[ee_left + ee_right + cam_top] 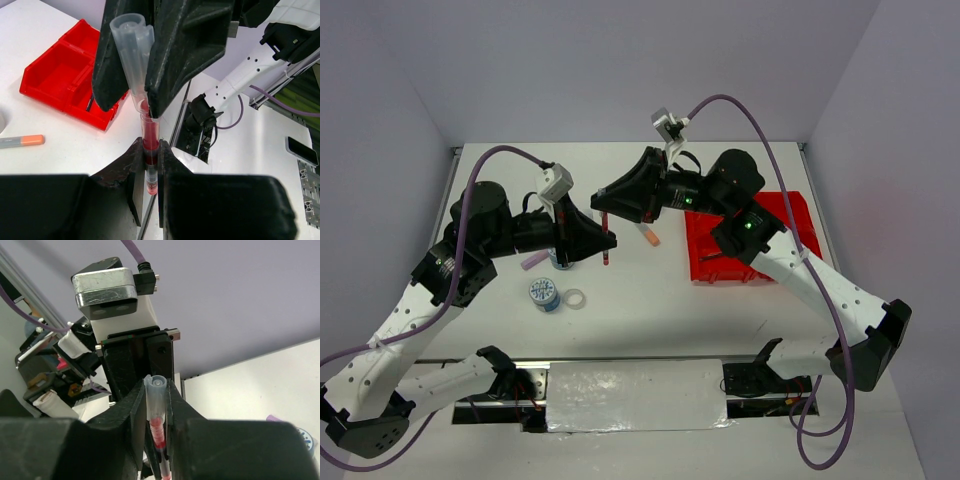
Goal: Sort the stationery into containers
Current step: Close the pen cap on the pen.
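A thin red pen (605,238) with a clear cap is held in the air between both grippers, left of the red bin tray (790,215). My left gripper (604,245) is shut on its lower barrel (150,162). My right gripper (603,203) is shut on its capped end (157,392), seen from the left wrist view (131,45) too. The tray shows in the left wrist view (55,62). An orange-tipped marker (648,236) lies on the table near the tray and also shows in the left wrist view (22,141).
A lilac marker (532,262), a blue-white patterned tape roll (544,294) and a small clear tape ring (575,299) lie on the table under the left arm. A second roll (560,261) is partly hidden by the left gripper. A thin dark pen (90,102) lies in the tray.
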You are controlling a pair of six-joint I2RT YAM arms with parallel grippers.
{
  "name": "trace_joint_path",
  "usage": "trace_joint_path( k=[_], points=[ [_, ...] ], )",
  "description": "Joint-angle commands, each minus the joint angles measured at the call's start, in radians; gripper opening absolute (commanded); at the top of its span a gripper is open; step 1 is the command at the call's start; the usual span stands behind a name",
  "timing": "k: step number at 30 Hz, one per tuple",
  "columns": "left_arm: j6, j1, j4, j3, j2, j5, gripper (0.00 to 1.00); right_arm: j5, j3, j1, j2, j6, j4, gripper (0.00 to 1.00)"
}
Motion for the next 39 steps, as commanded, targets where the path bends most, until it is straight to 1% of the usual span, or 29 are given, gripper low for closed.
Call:
trace_joint_path(
  k=[1, 2, 3, 4, 9, 13, 16, 20, 25, 29, 35, 39],
  points=[
    [0.019, 0.004, 0.029, 0.022, 0.0, 0.007, 0.0, 0.0, 0.014, -0.002, -0.021, -0.004, 0.034, 0.14],
    [0.02, 0.004, 0.029, 0.025, 0.002, 0.008, 0.0, 0.003, 0.014, -0.002, -0.022, -0.011, 0.028, 0.11],
    [0.02, 0.004, 0.029, 0.025, 0.005, 0.005, 0.0, 0.009, 0.014, -0.004, -0.022, -0.014, 0.025, 0.02],
    [0.02, 0.004, 0.028, 0.026, 0.005, 0.001, 0.0, 0.012, 0.017, -0.002, -0.025, -0.023, 0.013, 0.0],
    [0.006, 0.004, 0.025, 0.04, 0.016, -0.028, 0.0, 0.036, -0.003, -0.001, -0.05, -0.061, 0.002, 0.0],
    [-0.027, 0.004, 0.029, 0.055, 0.022, -0.088, 0.0, 0.101, -0.073, 0.024, -0.106, -0.125, 0.032, 0.0],
    [-0.069, 0.004, 0.063, 0.054, 0.019, -0.116, 0.0, 0.148, -0.119, 0.054, -0.137, -0.175, 0.04, 0.0],
    [-0.119, 0.004, 0.153, 0.051, 0.009, -0.091, 0.0, 0.179, -0.174, 0.07, -0.146, -0.163, 0.086, 0.0],
    [-0.145, 0.004, 0.201, 0.062, 0.031, -0.015, 0.0, 0.227, -0.208, 0.11, -0.151, -0.192, 0.111, 0.0],
    [-0.15, 0.004, 0.212, 0.042, 0.049, 0.019, 0.0, 0.259, -0.185, 0.108, -0.153, -0.189, 0.111, 0.0],
    [-0.155, 0.003, 0.23, -0.014, 0.046, 0.071, 0.0, 0.283, -0.066, 0.108, -0.125, -0.228, 0.017, 0.0],
    [-0.138, 0.003, 0.206, -0.023, 0.043, 0.073, 0.0, 0.308, -0.03, 0.107, -0.108, -0.235, -0.03, 0.0]
  ],
)
